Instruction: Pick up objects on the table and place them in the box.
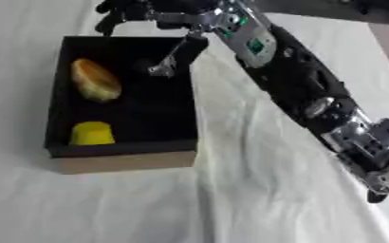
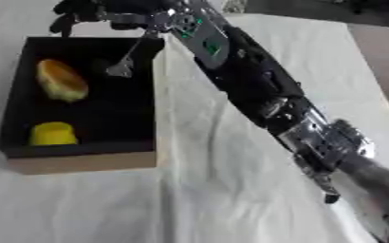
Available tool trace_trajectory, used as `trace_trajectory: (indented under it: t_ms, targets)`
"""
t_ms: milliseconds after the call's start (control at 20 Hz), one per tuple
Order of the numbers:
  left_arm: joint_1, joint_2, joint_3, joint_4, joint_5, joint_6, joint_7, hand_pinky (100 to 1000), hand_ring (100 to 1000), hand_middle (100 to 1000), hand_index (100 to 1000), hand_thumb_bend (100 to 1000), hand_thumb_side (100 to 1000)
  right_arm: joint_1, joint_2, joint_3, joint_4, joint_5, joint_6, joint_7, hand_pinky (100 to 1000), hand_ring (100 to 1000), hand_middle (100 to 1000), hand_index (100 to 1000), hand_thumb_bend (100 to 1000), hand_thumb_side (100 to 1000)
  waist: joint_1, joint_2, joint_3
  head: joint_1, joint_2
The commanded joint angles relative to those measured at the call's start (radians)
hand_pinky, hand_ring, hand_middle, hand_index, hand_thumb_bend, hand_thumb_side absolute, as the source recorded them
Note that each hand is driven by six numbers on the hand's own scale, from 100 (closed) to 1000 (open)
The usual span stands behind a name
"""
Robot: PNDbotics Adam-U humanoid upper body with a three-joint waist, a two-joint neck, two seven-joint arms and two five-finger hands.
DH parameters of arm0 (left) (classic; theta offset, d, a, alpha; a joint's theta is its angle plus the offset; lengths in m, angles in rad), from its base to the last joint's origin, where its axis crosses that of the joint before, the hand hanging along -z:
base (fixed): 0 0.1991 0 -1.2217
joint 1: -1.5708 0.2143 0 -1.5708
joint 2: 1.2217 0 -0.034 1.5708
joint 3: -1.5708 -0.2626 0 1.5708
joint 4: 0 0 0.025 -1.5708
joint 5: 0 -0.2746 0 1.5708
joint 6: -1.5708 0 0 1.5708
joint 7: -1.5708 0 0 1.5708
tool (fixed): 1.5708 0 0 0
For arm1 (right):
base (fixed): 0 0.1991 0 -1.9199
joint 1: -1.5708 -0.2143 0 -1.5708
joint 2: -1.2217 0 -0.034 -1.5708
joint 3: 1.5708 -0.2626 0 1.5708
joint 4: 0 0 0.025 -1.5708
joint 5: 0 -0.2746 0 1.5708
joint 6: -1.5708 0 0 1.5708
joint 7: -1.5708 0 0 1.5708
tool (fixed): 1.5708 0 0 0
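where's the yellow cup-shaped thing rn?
The yellow object sits inside the black box, in its near-left corner, nearer the camera than the orange bread-like item.

Black box (image 1: 191, 90), open, below right hand's fingers (image 1: 115, 12). Inside: orange-yellow bread roll (image 1: 95, 79), yellow cup-shaped piece (image 1: 91, 133) nearer.

No lettering, label, brand mark or number can be read anywhere: none on the black box (image 1: 121, 148), its contents, the white cloth (image 1: 256, 199) or the robot's right arm (image 1: 289, 71).
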Motion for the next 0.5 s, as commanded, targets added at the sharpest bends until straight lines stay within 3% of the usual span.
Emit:
trace_trajectory:
  t_ms: [50,150,350,500]
  targets:
    - [-0.001,0.022,0.014,-0.016,-0.001,0.003,0.002,853,877,765,882,267,397,-0.003,-0.066,-0.047,-0.073,-0.084,-0.050,0.036,910,999,662,921,100,100,0.012,-0.030,-0.008,0.014,-0.004]
    - [0.002,0.022,0.017,-0.016,-0.003,0.007,0.007,853,878,765,882,268,397,0.019,-0.096,-0.077,-0.134,-0.196,0.012,-0.024,926,995,619,907,100,100,0.014,-0.032,-0.019,0.027,-0.007]
    - [0.019,0.025,0.029,-0.016,-0.012,0.015,0.022,853,880,765,882,265,402,0.130,-0.215,-0.197,-0.309,-0.556,0.156,-0.158,943,988,601,891,100,100,0.021,-0.038,-0.056,0.068,-0.010]
    - [0.042,0.028,0.044,-0.016,-0.024,0.025,0.037,853,884,766,882,254,415,0.277,-0.326,-0.302,-0.442,-0.800,0.191,-0.233,952,986,603,888,100,100,0.030,-0.040,-0.100,0.119,-0.006]
